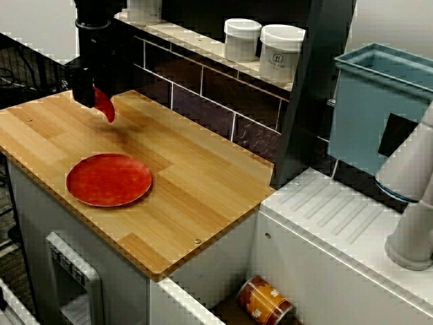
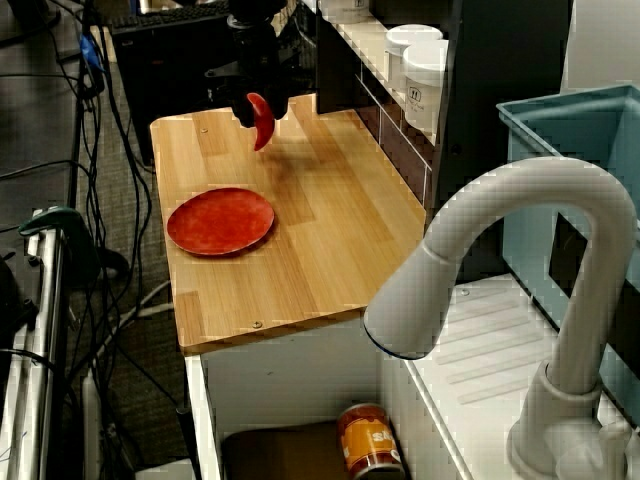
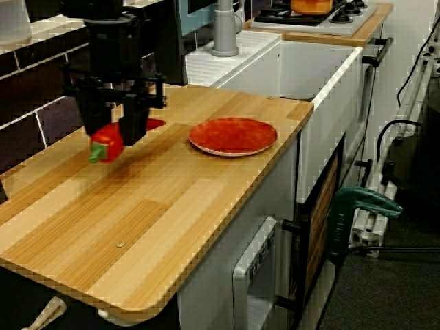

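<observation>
Tool [image 3: 111,128] gripping red pepper [image 3: 105,145], jar [image 1: 281,55] logo unreadable

- countertop [image 1: 203,183]: pale wood planks, smooth, satin sheen
- red plate [image 1: 108,179]: smooth, faintly glossy, probably plastic
- red pepper [image 3: 108,146]: shiny, plastic-looking skin
- gripper [image 3: 111,130]: matt black

The arm [image 3: 113,41] is matte black throughout, a thick, blocky column with a round collar [image 1: 93,25] near its lower end. Below it a thin black crossbar [image 3: 113,88] juts out on both sides above two stubby, tapered black fingers [image 3: 135,122].
</observation>
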